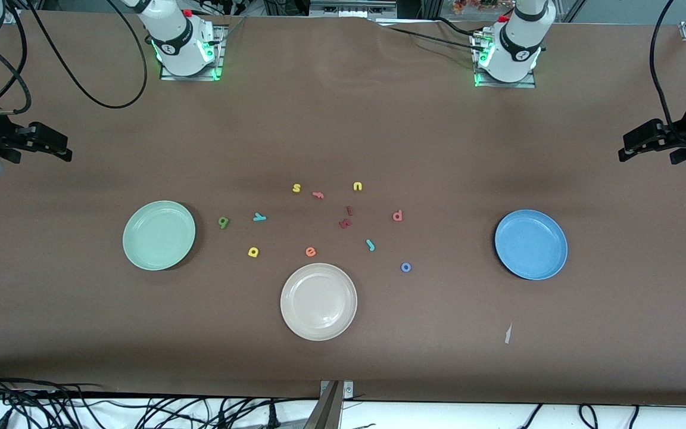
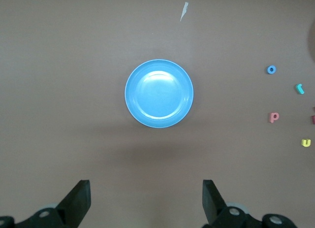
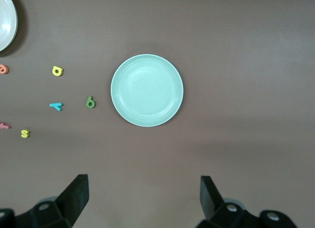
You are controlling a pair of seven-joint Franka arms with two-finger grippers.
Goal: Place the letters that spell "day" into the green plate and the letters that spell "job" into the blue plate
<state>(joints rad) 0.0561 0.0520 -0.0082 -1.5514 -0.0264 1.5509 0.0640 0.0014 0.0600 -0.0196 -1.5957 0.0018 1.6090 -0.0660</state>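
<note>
Letters: all twelve or so lie loose on the table between the plates; none is in a plate yet.
"o" [image 1: 405, 267]: blue ring, nearest the camera of the "job" set, toward the blue plate.
"a" [image 1: 253, 252]: yellow, nearest of the "day" set, toward the green plate.
"j" [image 1: 370, 244]: teal hook, a little farther than the "o", its long axis slanted.
"y" [image 1: 259, 217]: teal, lying roughly crosswise, just beside the "b".
"d" [image 1: 223, 222]: salmon pink, toward the blue plate.
"b" [image 1: 398, 215]: dark green, farthest of the "job" set.
Green plate [image 1: 159, 235]: empty, at the right arm's end of the letter cluster.
Blue plate [image 1: 531, 244]: empty, at the left arm's end, well apart from the letters.
Cream plate [image 1: 318, 301]: empty, nearest the camera; no part in the task.
Right gripper [image 3: 142, 198]: jaws wide apart, holding nothing, high over the table's edge at its own end; arm waiting.
Left gripper [image 2: 146, 201]: jaws wide apart, empty, high at its own end.
Key relation: the "a", "y" and "b" lie on the right arm's side, the "j", "o" and "d" on the left arm's, so each arm looks nearer to its own plate and most of its word.
</note>
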